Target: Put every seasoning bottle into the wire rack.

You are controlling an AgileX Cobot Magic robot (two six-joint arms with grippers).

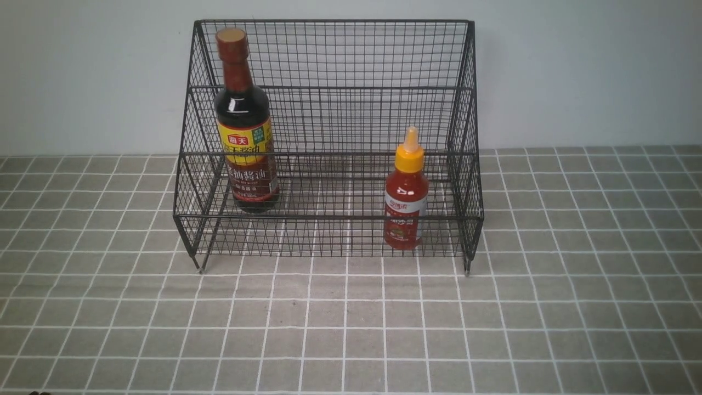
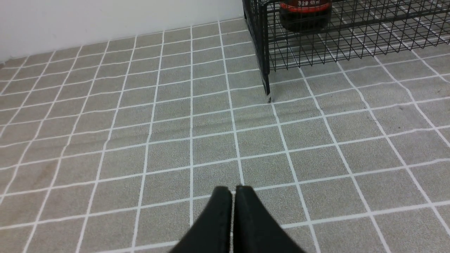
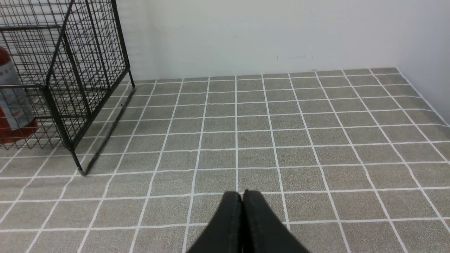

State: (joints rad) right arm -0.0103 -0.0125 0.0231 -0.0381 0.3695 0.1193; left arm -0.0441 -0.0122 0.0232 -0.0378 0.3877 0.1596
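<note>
The black wire rack [image 1: 329, 55] stands at the back of the tiled cloth. The tall dark soy-sauce bottle [image 1: 244, 126] stands upright inside it on the left; its base shows in the left wrist view [image 2: 305, 14]. The small red sauce bottle [image 1: 406, 195] with yellow nozzle cap stands upright inside the rack's front tier on the right; it shows at the edge of the right wrist view [image 3: 10, 102]. My left gripper [image 2: 233, 189] is shut and empty over the cloth, short of the rack's left leg [image 2: 268, 95]. My right gripper [image 3: 242, 193] is shut and empty, off the rack's right side [image 3: 88, 70].
A grey cloth with a white grid [image 1: 351, 329] covers the table. A pale wall [image 1: 576, 71] runs behind the rack and meets a side wall [image 3: 429, 42] on the far right. Neither arm shows in the front view.
</note>
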